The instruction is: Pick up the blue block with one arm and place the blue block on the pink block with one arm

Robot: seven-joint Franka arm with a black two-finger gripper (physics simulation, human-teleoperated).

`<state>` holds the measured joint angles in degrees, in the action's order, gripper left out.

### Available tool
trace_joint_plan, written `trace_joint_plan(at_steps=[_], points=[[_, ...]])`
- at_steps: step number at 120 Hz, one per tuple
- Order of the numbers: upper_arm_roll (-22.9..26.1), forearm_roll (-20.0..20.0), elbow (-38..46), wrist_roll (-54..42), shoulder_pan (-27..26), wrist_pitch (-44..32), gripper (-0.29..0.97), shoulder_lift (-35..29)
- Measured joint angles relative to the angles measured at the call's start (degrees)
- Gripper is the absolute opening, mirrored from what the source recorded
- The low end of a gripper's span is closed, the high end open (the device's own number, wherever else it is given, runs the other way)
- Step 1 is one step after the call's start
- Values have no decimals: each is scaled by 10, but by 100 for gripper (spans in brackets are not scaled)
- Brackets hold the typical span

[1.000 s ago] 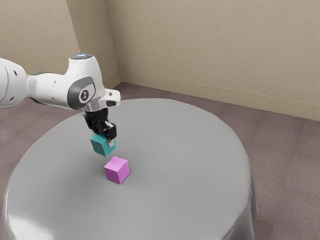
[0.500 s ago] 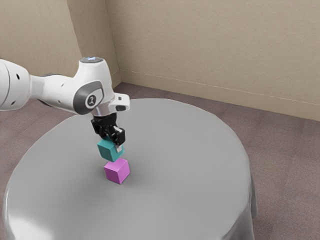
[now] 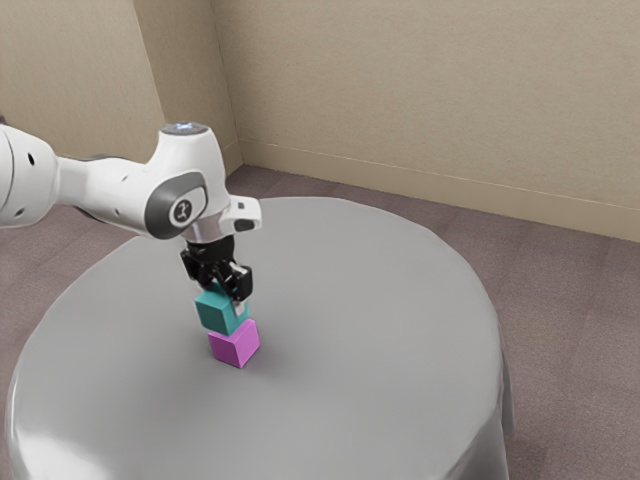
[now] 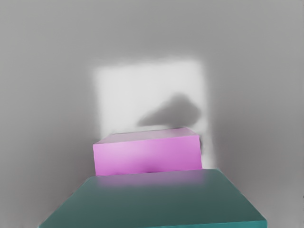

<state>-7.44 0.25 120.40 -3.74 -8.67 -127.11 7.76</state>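
A teal-blue block (image 3: 219,311) sits between the fingers of my black gripper (image 3: 222,297), which is shut on it. Directly beneath it stands the pink block (image 3: 234,347) on the round grey table (image 3: 380,330); the blue block's underside looks to rest on or just above the pink block's top, shifted a little toward the exterior view's left. In the wrist view the blue block (image 4: 156,199) lies blurred just under my hand, with the pink block (image 4: 145,154) partly showing past its far edge.
The grey tablecloth spreads wide around the two blocks, with its edge (image 3: 495,330) at the exterior view's right. Beige walls (image 3: 420,90) and a brown carpet floor (image 3: 570,290) lie beyond.
My hand has carried the blue block toward the exterior view's right and downward, from beside and above the pink block to right over its top.
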Motion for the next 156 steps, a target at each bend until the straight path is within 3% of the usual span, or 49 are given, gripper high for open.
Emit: trace_joint_plan(at_steps=[103,127,156], points=[[1,11,-10,21,3,-11,37,21],[1,7,-10,18,2,-11,55,22],[1,7,-10,15,2,-10,64,21]])
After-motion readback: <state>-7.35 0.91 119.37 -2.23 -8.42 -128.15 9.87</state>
